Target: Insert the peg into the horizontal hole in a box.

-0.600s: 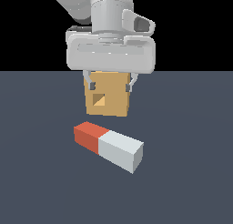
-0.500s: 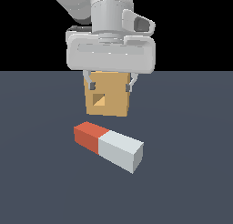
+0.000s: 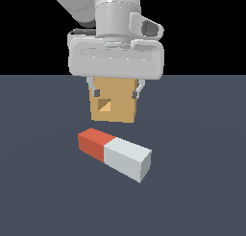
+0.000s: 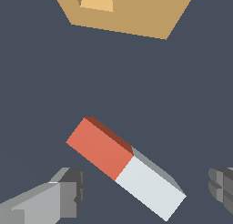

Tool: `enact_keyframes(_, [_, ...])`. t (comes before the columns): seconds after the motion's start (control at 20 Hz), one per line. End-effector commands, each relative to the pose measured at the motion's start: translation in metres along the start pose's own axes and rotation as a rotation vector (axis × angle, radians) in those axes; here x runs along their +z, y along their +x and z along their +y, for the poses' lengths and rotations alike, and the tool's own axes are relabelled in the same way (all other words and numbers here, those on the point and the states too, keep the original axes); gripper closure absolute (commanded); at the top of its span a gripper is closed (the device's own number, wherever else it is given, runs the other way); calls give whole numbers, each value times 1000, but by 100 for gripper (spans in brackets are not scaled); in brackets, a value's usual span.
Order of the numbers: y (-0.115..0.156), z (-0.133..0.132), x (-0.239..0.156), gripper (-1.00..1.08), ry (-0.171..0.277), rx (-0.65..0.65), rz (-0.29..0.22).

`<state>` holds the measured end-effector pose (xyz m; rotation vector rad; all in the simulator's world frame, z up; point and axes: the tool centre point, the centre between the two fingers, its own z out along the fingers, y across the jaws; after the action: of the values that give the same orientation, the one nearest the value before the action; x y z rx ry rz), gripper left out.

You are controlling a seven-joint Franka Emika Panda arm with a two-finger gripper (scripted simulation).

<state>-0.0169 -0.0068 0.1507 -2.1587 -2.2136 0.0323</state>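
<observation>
The peg [image 3: 115,154] lies flat on the dark floor, red-orange at one end and pale grey-white along the longer part. The tan box [image 3: 120,108] stands behind it, with a small square hole [image 3: 104,105] in the face turned toward the exterior camera. My gripper [image 3: 115,93] hangs open and empty above the floor, its fingers [image 3: 94,92] showing in front of the box's upper part. In the wrist view the peg [image 4: 125,166] lies at a slant between my two fingers [image 4: 68,191], well below them, with the box [image 4: 132,11] beyond it.
A flat dark grey-blue floor [image 3: 202,196] extends all around the peg and the box. Nothing else is in view.
</observation>
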Motion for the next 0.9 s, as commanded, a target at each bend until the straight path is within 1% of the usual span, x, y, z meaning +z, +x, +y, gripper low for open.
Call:
enact_keyframes(0.0, [-3,0,3,-92,-1,-31,-1])
enact_keyframes(0.3, [-12,-1,12,-92,-5,-143,-6])
enact_keyframes(0.85, [-35,3,34,-92,-16,-411,-19])
